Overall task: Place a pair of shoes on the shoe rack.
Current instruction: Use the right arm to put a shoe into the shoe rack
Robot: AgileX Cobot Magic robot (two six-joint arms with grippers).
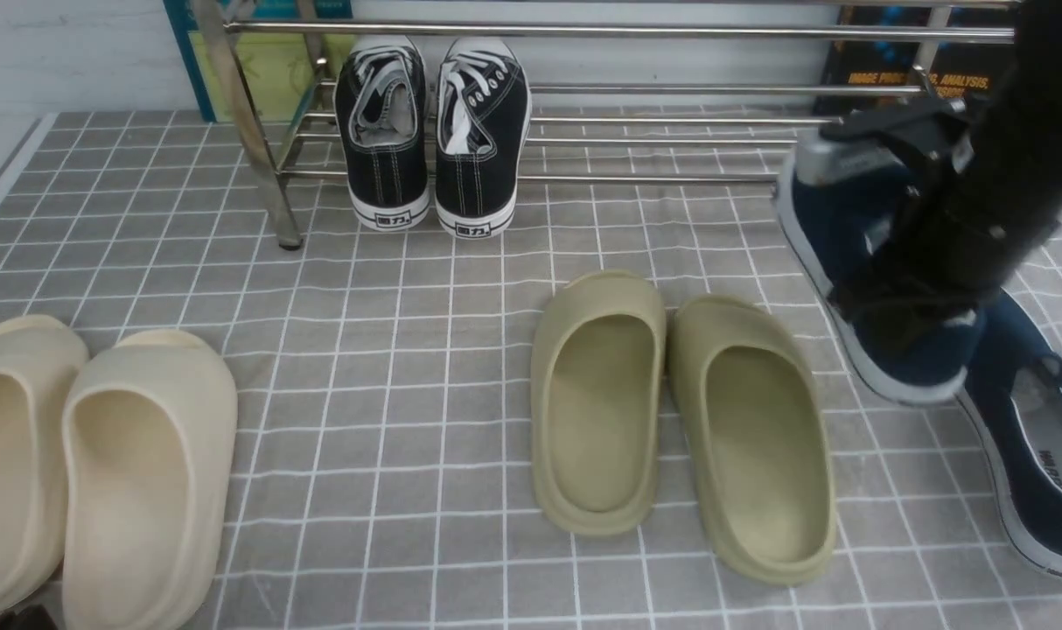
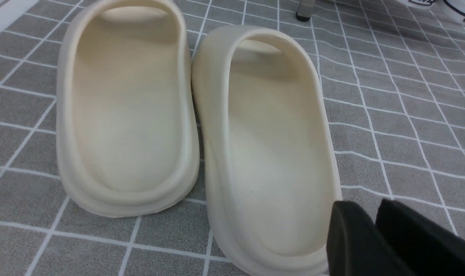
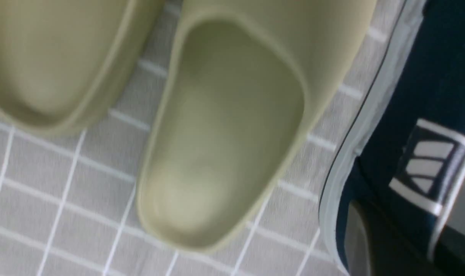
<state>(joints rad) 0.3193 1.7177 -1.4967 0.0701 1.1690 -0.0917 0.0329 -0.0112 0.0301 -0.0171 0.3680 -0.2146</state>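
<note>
Currently right gripper (image 1: 909, 284) clamps one navy shoe (image 1: 833, 219), raised, tilted, near rack (image 1: 583, 31); left gripper (image 2: 375, 239) partly open beside cream slides (image 2: 270, 153).

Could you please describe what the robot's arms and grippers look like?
The right arm is matte black and bulky, with a few small screw heads. The left gripper has thick, matte black jaws with rounded edges. No cables or markings are visible.

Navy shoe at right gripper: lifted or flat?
Lifted, tipped: navy shoe shows its sole edge in the right gripper; mate lies flat.
</note>
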